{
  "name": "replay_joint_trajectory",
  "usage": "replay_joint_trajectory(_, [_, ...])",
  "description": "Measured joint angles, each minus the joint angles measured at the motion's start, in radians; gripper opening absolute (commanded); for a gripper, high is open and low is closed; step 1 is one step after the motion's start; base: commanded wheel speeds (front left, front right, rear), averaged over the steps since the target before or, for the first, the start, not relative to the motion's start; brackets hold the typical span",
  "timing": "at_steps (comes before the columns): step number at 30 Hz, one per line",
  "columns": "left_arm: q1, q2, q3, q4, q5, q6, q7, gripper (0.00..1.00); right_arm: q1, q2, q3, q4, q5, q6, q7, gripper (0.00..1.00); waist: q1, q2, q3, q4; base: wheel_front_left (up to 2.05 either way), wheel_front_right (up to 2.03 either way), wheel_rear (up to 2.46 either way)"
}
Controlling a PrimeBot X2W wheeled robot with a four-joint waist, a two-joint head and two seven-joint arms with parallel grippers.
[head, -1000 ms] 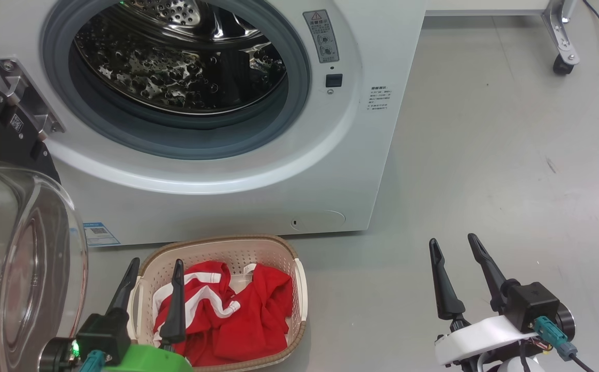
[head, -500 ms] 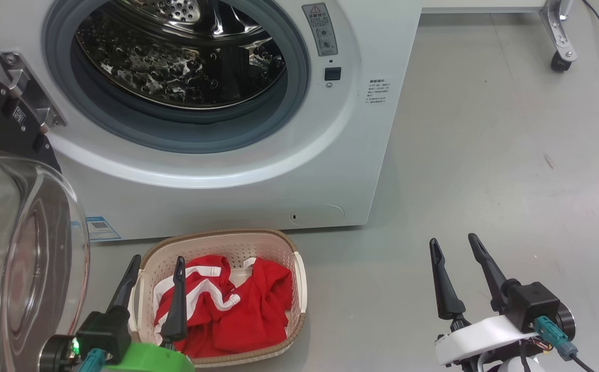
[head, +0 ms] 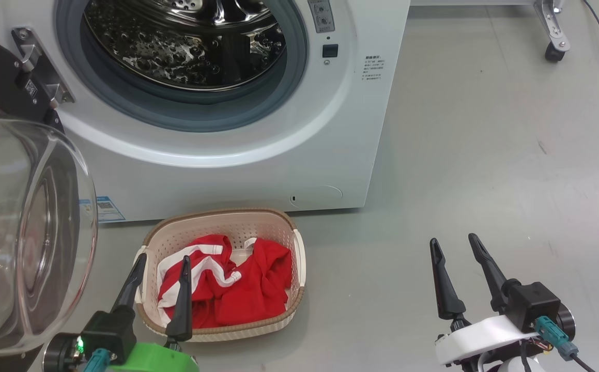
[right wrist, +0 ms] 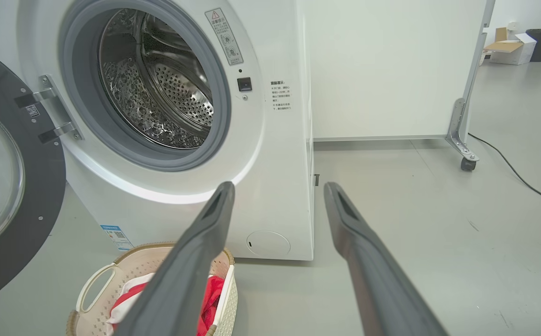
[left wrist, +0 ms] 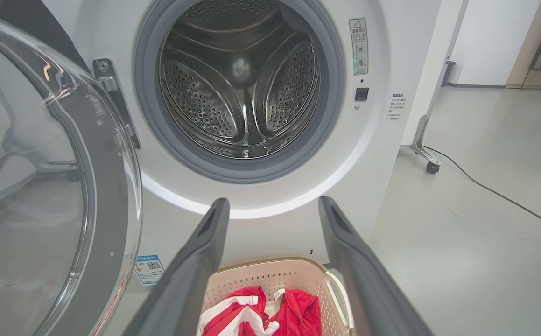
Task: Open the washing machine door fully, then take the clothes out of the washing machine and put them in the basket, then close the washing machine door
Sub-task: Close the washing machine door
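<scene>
Our left hand [head: 164, 257] is released, its two long dark fingers [head: 182, 294] spread with nothing between them. It hovers over the 9 o'clock side of the small cream perforated plastic basket [head: 227, 212] with its brown woven-look rim. Our right hand [head: 452, 239] is likewise released and empty, above the bare grey floor [head: 485, 155], well apart at the basket's 3 o'clock. The bright red fabric clothes [head: 247, 289] with white stripes lie heaped inside the basket. The basket stands on the floor just in front of the big white front-loading washing machine [head: 330, 129], at 6 o'clock from its round opening. Inside, the perforated steel drum [head: 185, 46] shows shiny metal. The large round black-rimmed glass-bowled door [head: 20, 232] stands swung open at the opening's 7 o'clock, hinged at 9 o'clock.
</scene>
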Motion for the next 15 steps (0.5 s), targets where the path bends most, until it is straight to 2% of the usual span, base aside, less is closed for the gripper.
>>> replay_joint_trajectory(15, [0.015, 0.001, 0.002, -0.014, 0.0, 0.0, 0.006, 1.0, 0.0, 0.0, 0.0, -0.001, 0.0, -0.001, 0.0, 1.0, 0.0, 0.0, 0.002, 0.0, -0.45, 0.45, 0.0])
